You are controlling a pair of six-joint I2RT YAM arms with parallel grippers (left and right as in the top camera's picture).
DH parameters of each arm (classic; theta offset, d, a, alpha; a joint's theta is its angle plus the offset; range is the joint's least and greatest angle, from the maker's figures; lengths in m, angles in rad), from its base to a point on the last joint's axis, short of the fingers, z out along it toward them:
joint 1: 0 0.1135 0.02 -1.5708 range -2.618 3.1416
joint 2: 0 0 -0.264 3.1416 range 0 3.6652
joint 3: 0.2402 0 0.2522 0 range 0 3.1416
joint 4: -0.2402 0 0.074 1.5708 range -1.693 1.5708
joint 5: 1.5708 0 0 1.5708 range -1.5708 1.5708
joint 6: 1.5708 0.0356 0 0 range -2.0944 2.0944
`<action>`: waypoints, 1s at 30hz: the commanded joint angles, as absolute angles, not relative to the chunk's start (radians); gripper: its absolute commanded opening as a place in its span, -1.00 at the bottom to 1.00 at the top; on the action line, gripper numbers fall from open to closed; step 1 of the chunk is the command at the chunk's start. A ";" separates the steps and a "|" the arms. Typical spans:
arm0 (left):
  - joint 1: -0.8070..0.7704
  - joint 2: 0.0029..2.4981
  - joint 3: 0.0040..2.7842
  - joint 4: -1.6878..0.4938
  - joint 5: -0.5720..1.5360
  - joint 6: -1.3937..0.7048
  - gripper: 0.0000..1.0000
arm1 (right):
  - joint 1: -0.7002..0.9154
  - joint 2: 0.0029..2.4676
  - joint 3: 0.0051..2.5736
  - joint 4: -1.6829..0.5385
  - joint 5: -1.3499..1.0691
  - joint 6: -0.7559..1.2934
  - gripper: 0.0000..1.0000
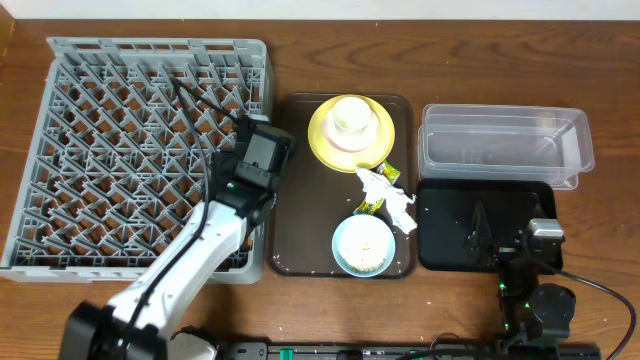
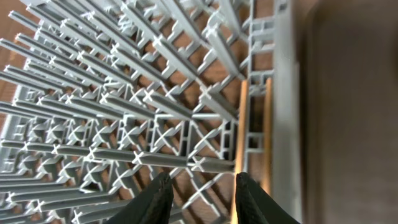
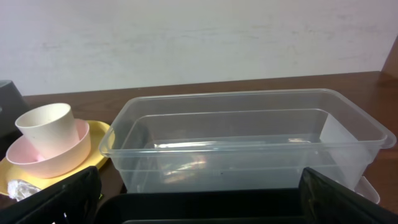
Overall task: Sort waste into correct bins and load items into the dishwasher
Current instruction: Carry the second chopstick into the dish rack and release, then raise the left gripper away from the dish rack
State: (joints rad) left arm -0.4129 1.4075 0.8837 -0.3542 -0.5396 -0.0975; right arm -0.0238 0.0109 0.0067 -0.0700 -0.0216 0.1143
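Risks, view by view.

Overhead: left gripper (image 1: 257,158) hung over the right edge of the dish rack (image 1: 120,150), right beside the brown tray (image 1: 295,235). Yellow plate (image 1: 322,140) carried a cream cup (image 1: 350,115). Napkin (image 1: 392,197) and wrapper (image 1: 372,206) lay touching each other between the plate and the blue bowl (image 1: 338,243), which held rice scraps. A pinch on either one would likely drag both into the same bin. Tilting the bowl before it reached a bin would spill the rice on the tray.

Left wrist: fingers (image 2: 155,199) stood apart with nothing clamped between them, so I read it as released. Chopsticks (image 2: 239,134) lay along the rack's outer wall, one running close past the right finger. If the hand lifted crooked, that finger could catch the stick and flick it out. The sticks were thin against an open grid, so slipping through looked possible.

Right wrist: right gripper (image 3: 200,202) was spread wide and empty, raised over the black tray (image 3: 205,211), with the clear tub (image 3: 249,102) just ahead. A straight push forward would hit the tub wall. The cup sat inside a pink bowl (image 3: 59,158) on the plate, so bumping or tilting the plate could topple that stack.
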 commanded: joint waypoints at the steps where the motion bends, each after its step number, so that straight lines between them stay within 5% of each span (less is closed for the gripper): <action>1: -0.409 1.316 0.903 -0.355 -0.418 -0.159 -0.31 | -0.014 0.006 0.006 -0.074 -0.015 0.122 0.99; 10: -0.409 1.151 0.904 -0.474 0.022 -0.270 -0.29 | -0.014 0.006 0.006 -0.074 -0.015 0.122 0.99; 13: -0.409 1.128 0.904 -0.559 0.102 -0.272 0.01 | -0.014 0.006 0.006 -0.074 -0.015 0.122 0.99; 17: -0.409 1.130 0.903 -0.692 0.124 -0.272 0.08 | -0.014 0.006 0.006 -0.074 -0.015 0.122 0.98; 21: -0.411 1.130 0.897 -0.716 0.135 -0.293 0.02 | -0.014 0.006 0.006 -0.074 -0.015 0.122 0.99; 24: -0.411 1.139 0.951 -0.732 0.139 -0.357 -0.35 | -0.014 0.006 0.006 -0.074 -0.015 0.122 0.99; 30: -0.411 1.261 1.178 -0.839 0.147 -0.380 -0.43 | -0.014 0.006 0.006 -0.074 -0.015 0.122 0.99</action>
State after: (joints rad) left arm -0.4133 1.2072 1.0618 -0.8207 0.1322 -0.3496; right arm -0.0238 0.0109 0.0067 -0.0696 -0.0216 0.1143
